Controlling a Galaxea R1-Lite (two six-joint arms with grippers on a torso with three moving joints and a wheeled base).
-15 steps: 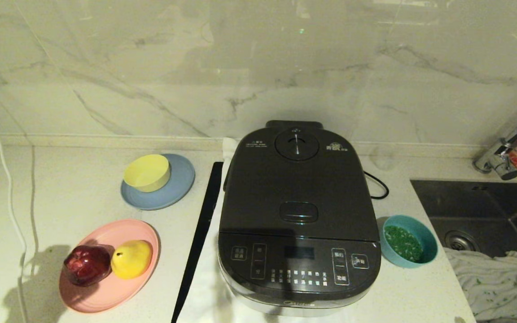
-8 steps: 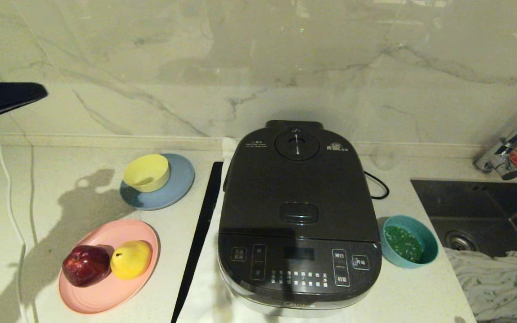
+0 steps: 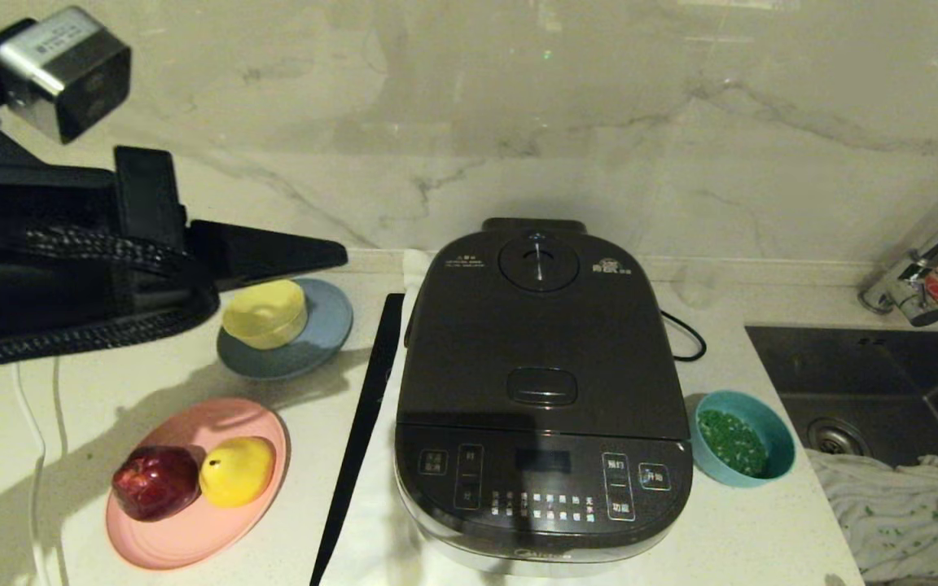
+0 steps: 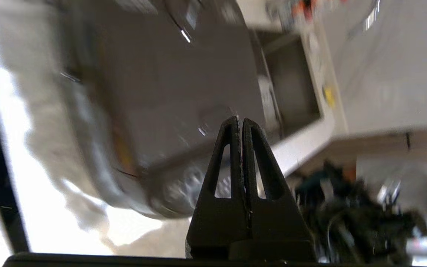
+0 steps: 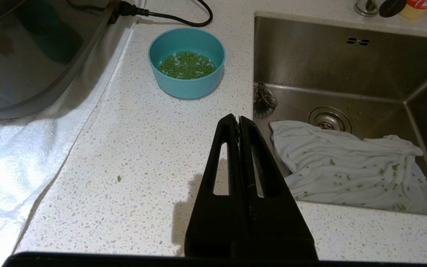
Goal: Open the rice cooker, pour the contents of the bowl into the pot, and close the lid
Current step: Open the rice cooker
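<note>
The dark grey rice cooker (image 3: pixel 542 399) stands mid-counter with its lid (image 3: pixel 546 342) shut, so the pot is hidden. On the lid sit the round vent knob (image 3: pixel 538 264) and the rectangular release button (image 3: pixel 542 385). The teal bowl (image 3: pixel 742 448) with green bits (image 3: pixel 731 441) rests right of the cooker, also seen as the bowl (image 5: pixel 186 63) in the right wrist view. My left gripper (image 3: pixel 337 256) is shut and empty, raised left of the cooker above the yellow bowl; its wrist view shows the gripper (image 4: pixel 240 119) pointing at the blurred cooker (image 4: pixel 169 92). My right gripper (image 5: pixel 238 118) is shut and empty, low over the counter near the sink.
A yellow bowl (image 3: pixel 265 313) sits on a blue plate (image 3: pixel 326 325). A pink plate (image 3: pixel 192 521) holds a red apple (image 3: pixel 155 482) and a yellow pear (image 3: pixel 237 470). A black strip (image 3: pixel 363 423) lies left of the cooker. The sink (image 3: pixel 876 382) holds a white cloth (image 3: pixel 900 513).
My left arm has swung in from the far left and now reaches over the yellow bowl toward the cooker. Its shadow has spread across the plates. Cooker and bowl have not moved.
</note>
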